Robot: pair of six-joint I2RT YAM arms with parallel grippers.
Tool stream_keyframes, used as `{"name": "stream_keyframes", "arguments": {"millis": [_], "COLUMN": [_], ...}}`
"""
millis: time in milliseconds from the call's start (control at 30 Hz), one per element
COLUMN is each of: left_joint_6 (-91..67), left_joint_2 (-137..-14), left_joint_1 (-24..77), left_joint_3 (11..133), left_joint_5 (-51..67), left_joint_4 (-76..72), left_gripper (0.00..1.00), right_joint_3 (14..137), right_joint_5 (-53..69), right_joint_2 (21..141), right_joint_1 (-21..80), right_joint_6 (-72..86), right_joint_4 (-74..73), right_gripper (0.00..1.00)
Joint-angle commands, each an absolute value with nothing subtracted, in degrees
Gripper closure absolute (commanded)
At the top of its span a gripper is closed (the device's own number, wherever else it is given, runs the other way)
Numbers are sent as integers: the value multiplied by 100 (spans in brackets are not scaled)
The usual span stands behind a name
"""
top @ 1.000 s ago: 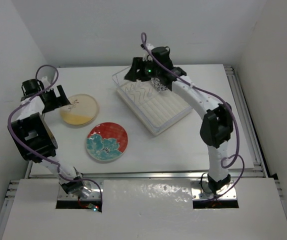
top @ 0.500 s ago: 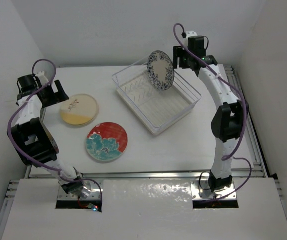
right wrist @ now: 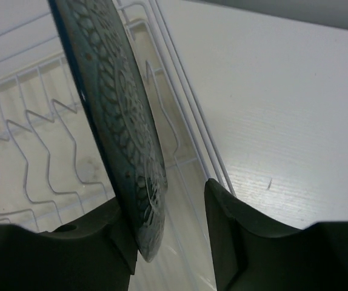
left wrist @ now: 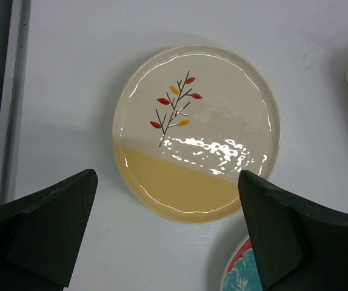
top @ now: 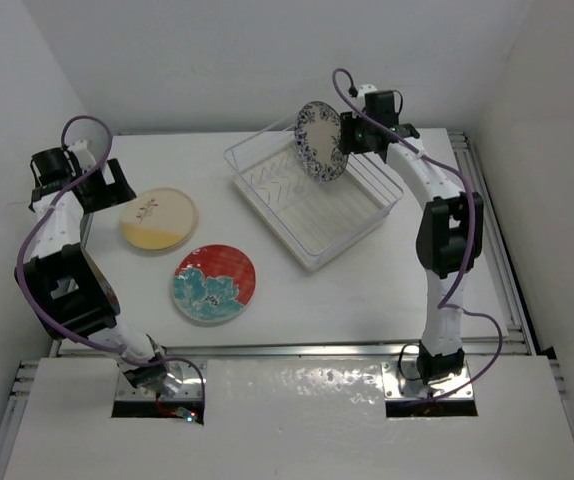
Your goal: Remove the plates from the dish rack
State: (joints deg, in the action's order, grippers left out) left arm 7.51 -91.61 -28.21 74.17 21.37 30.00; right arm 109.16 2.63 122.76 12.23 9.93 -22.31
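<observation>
My right jaws were closing on the rim of the blue-and-white plate (top: 321,141), which stood on edge in the far side of the dish rack (top: 317,215). Its patterned face looked out toward the rack's left, and its dark back was turned to my wrist. The rack under it appeared bare of other plates. My left jaws hung wide open and empty over the cream plate (left wrist: 197,130), which lay flat on the table (top: 367,290) well to the left of the rack. The red-and-teal plate (top: 213,284) lay nearer the rack's near-left corner. I judged the upright plate had to clear the rack's wire rim and then be tipped flat. My right arm alone was placed for that.
</observation>
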Motion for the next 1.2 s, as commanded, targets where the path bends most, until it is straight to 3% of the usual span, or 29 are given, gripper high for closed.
{"name": "stream_keyframes", "arguments": {"millis": [0,167,767,1000,1167], "left_joint_6": [800,879,1063,1037,1142], "left_joint_2": [-8947,-8912,-8693,-8657,-8640], "left_joint_1": [-2777,-2777,-2786,-2777,-2786], "left_joint_3": [7427,7515,7462,7488,7532], "left_joint_5": [2083,2048,2135,2206,2241], "left_joint_4": [2883,2944,2953,2900,2979], "left_gripper": [0,0,0,0,0], "right_joint_3": [11345,11295,10626,11171,10777], "right_joint_5": [755,888,-158,-325,-299], "right_joint_2": [12294,12306,10126,10502,10354], "right_joint_1": [1222,1248,1415,1468,1511], "right_joint_6": [879,914,1450,1152,1177], "right_joint_4": [-1898,-1855,-35,-157,-71], "right_gripper": [63,100,100,100,100]}}
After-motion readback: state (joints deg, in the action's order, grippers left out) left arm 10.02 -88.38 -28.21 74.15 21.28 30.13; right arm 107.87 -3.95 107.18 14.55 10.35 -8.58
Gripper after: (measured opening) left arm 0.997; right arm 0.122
